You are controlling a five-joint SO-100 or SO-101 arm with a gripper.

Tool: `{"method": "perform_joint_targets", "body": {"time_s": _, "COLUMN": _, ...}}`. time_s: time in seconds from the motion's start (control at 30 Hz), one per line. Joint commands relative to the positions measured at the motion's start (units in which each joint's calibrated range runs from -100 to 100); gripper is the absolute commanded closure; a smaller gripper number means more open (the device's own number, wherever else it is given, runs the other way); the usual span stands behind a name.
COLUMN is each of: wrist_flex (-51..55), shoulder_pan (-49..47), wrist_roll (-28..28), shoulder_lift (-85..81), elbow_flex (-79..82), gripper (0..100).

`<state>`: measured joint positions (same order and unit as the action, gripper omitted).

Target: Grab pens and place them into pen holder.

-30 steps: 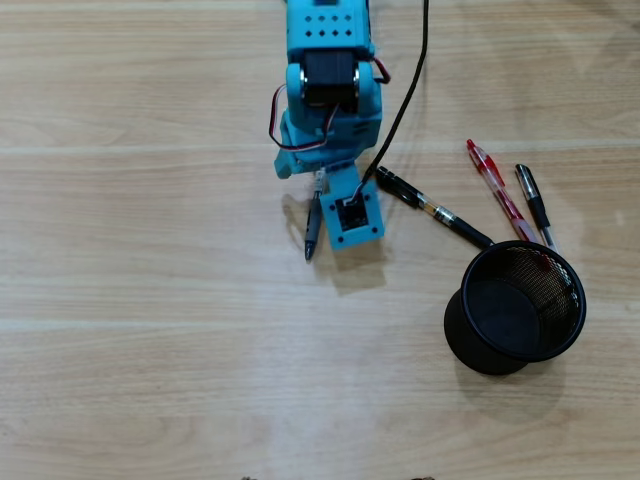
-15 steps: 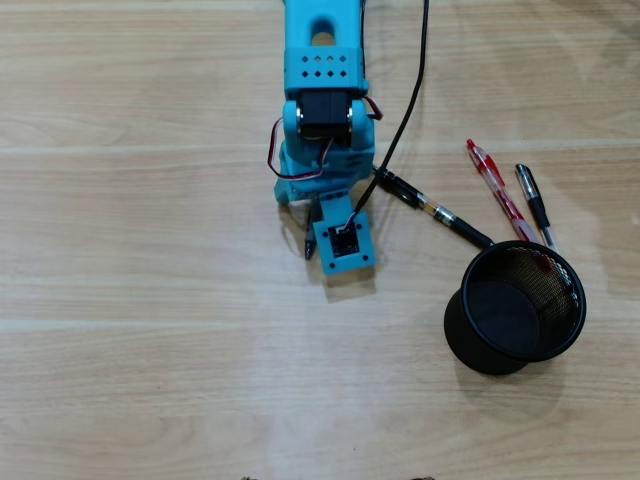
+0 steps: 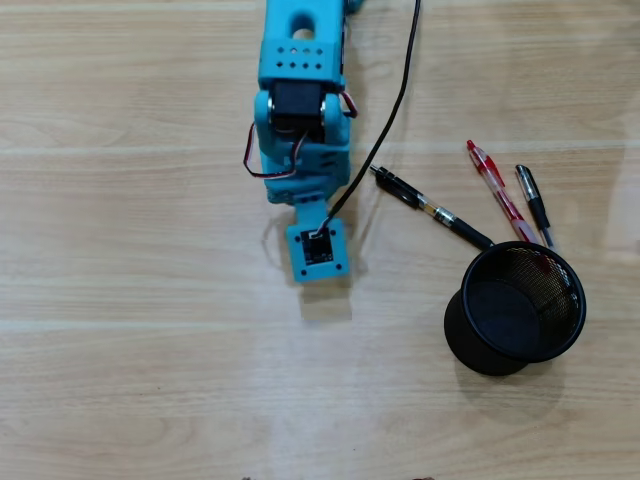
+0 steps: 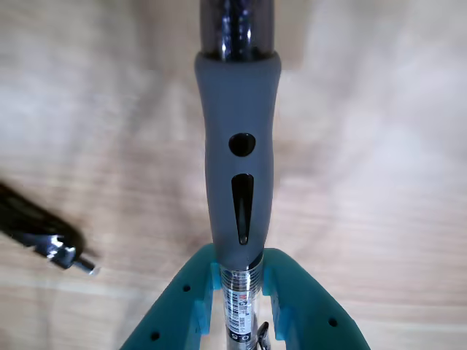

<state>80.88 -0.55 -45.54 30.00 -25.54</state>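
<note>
I've got a pen [image 4: 237, 189] in the hand [image 4: 241, 292]: wrist view shows both teal fingers [image 4: 182, 306] closed tight on the barrel just below the grey grip, pen running straight up the frame. It's pinched near the middle so it shouldn't swing much, my guess. Counter looks blurred under it, so I read it as lifted clear, can't confirm height.

Overhead, the arm [image 3: 300, 130] hides the held pen completely; only the camera block [image 3: 318, 250] at its tip shows.

Still on the counter [image 3: 130, 350]: a black pen [image 3: 432, 208] lying diagonal, its lower end close to the holder rim; a red pen [image 3: 497, 190] and another black pen [image 3: 533, 205] side by side, both running down behind the holder. The silver tip at wrist-view left edge is probably the diagonal one.

The pen holder [image 3: 515, 335] sits well off to the right in overhead view, upright, mouth open. Can't make out any pen inside through the mesh.

Next call as I see it: swing right over the mouth, tip the pen nose-down, release. Risk is clipping the rim or knocking the diagonal pen on the way.
</note>
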Motion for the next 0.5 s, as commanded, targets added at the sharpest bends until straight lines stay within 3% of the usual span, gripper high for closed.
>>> {"method": "perform_joint_targets", "body": {"time_s": 0.0, "wrist_flex": -2.6, "shoulder_pan": 0.1, "wrist_roll": 2.2, "shoulder_lift": -18.3, "elbow_flex": -10.4, "gripper": 98}}
{"method": "perform_joint_targets", "body": {"time_s": 0.13, "wrist_flex": -19.3, "shoulder_pan": -6.9, "wrist_roll": -0.8, "shoulder_lift": -27.6, "elbow_flex": -14.3, "gripper": 98}}
{"method": "perform_joint_targets", "body": {"time_s": 0.23, "wrist_flex": -45.9, "shoulder_pan": -14.9, "wrist_roll": -5.4, "shoulder_lift": -27.6, "elbow_flex": -7.8, "gripper": 98}}
{"method": "perform_joint_targets", "body": {"time_s": 0.27, "wrist_flex": -65.2, "shoulder_pan": -19.7, "wrist_roll": -8.8, "shoulder_lift": -25.5, "elbow_flex": 0.9, "gripper": 98}}
{"method": "perform_joint_targets", "body": {"time_s": 0.33, "wrist_flex": -81.4, "shoulder_pan": -23.2, "wrist_roll": -13.6, "shoulder_lift": -22.1, "elbow_flex": 8.9, "gripper": 98}}
{"method": "perform_joint_targets", "body": {"time_s": 0.4, "wrist_flex": -90.6, "shoulder_pan": -25.3, "wrist_roll": -15.4, "shoulder_lift": -19.1, "elbow_flex": 14.1, "gripper": 98}}
{"method": "perform_joint_targets", "body": {"time_s": 0.47, "wrist_flex": -90.1, "shoulder_pan": -26.2, "wrist_roll": -14.5, "shoulder_lift": -17.3, "elbow_flex": 14.5, "gripper": 98}}
